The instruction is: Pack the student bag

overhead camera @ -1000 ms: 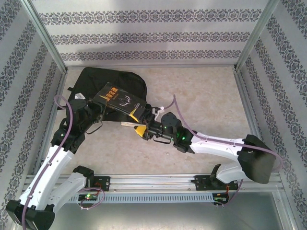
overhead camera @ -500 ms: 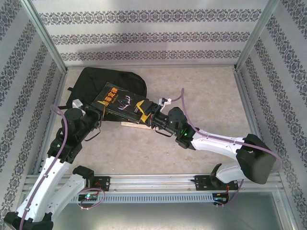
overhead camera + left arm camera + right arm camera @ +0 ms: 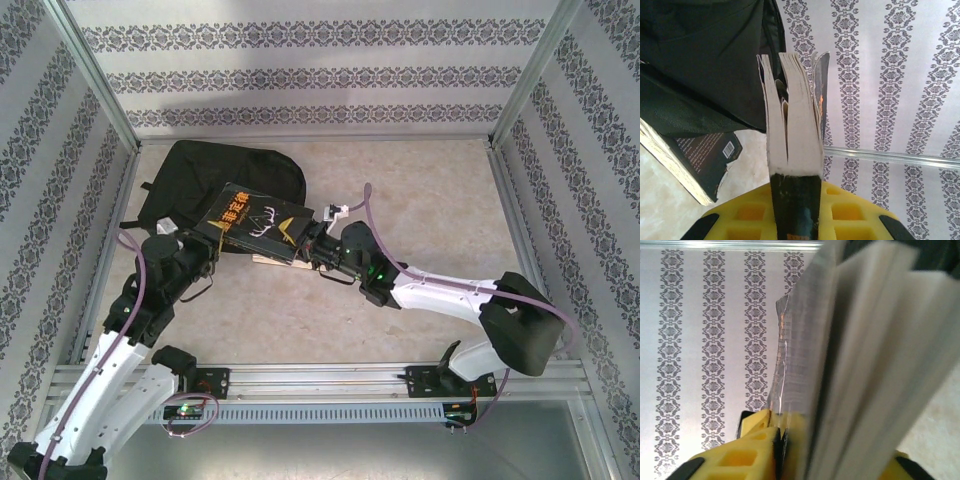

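Both arms wear smooth white shells, the left arm (image 3: 100,370) and the right arm (image 3: 445,297) alike, broken up by chunky black joints (image 3: 520,328). A thin mauve cable (image 3: 367,203) trails loosely along each. A small green light (image 3: 378,272) glows on the right one, and another on what looks like a circuit board (image 3: 187,408) by the bases. The finger pads (image 3: 855,202) are bright yellow, moulded with square pockets.

Seen from above, the left arm (image 3: 105,360) extends from its base toward 1 o'clock. The left gripper (image 3: 207,243) is clamped on one corner of the book (image 3: 255,218). The right arm (image 3: 450,295) has its elbow out at 3 o'clock and its forearm pointing to 10 o'clock. The right gripper (image 3: 303,246) is clamped on the book's opposite edge.
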Robot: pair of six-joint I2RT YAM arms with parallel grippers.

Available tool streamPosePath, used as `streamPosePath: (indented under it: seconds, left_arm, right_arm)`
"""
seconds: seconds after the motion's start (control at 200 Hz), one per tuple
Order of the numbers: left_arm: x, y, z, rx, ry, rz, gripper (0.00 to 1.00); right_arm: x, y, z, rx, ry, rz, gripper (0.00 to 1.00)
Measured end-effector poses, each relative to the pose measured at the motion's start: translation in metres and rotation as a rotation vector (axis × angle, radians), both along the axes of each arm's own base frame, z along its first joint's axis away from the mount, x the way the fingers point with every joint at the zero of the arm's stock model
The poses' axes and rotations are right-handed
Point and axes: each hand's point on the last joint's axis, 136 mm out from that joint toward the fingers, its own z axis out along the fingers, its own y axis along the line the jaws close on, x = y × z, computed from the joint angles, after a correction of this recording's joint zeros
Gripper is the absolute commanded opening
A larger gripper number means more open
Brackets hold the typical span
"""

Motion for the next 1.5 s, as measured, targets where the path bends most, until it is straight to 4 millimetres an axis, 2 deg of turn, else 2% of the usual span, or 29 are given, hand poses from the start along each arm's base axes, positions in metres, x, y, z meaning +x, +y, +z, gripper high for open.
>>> streamPosePath:
  seconds: [0.16, 0.205, 0.34, 0.41, 0.5, 0.625, 0.724, 0.784, 0.844, 0.914, 0.984, 1.194, 1.329, 1.499]
  left_arm:
    - [0.000, 0.000, 0.000, 0.002, -0.012, 0.007, 0.00]
    - [0.000, 0.000, -0.002, 0.005, -0.012, 0.007, 0.00]
    - [0.002, -0.004, -0.009, 0.045, -0.004, -0.017, 0.43]
    - [0.000, -0.014, -0.018, 0.105, 0.012, -0.083, 0.54]
    - [0.000, -0.022, -0.024, 0.209, 0.020, -0.154, 0.60]
    - [0.013, -0.029, -0.003, 0.363, -0.011, -0.227, 0.65]
    - [0.037, -0.040, 0.017, 0.497, -0.021, -0.293, 0.68]
    - [0.057, -0.052, 0.026, 0.565, -0.024, -0.356, 0.70]
    - [0.079, -0.067, 0.025, 0.625, -0.014, -0.431, 0.70]
    - [0.105, -0.084, 0.014, 0.698, 0.011, -0.519, 0.72]
    - [0.127, -0.097, -0.004, 0.779, 0.045, -0.605, 0.74]
    - [0.172, -0.113, -0.051, 1.001, 0.140, -0.812, 0.74]
    - [0.188, -0.119, -0.080, 1.068, 0.195, -0.917, 0.71]
    - [0.187, -0.113, -0.112, 1.133, 0.285, -1.007, 0.64]
  right_arm:
    - [0.002, -0.001, 0.001, -0.012, -0.015, 0.000, 0.00]
    - [0.004, -0.002, -0.001, -0.019, -0.009, -0.002, 0.00]
    - [0.006, -0.007, -0.008, -0.048, 0.008, 0.004, 0.00]
    - [0.011, -0.018, -0.011, -0.092, 0.002, -0.017, 0.00]
    - [0.023, -0.050, -0.016, -0.192, -0.008, -0.078, 0.00]
    - [0.034, -0.114, -0.017, -0.358, -0.038, -0.192, 0.00]
    - [0.035, -0.165, -0.013, -0.491, -0.077, -0.289, 0.00]
    - [0.030, -0.188, -0.015, -0.571, -0.093, -0.320, 0.00]
    - [0.026, -0.205, -0.019, -0.640, -0.101, -0.330, 0.00]
    - [0.022, -0.219, -0.027, -0.709, -0.094, -0.330, 0.00]
    - [0.020, -0.232, -0.035, -0.749, -0.076, -0.329, 0.00]
    - [0.016, -0.254, -0.058, -0.740, -0.017, -0.317, 0.00]
    - [0.014, -0.260, -0.075, -0.720, 0.036, -0.293, 0.00]
    - [0.014, -0.262, -0.089, -0.683, 0.081, -0.259, 0.00]
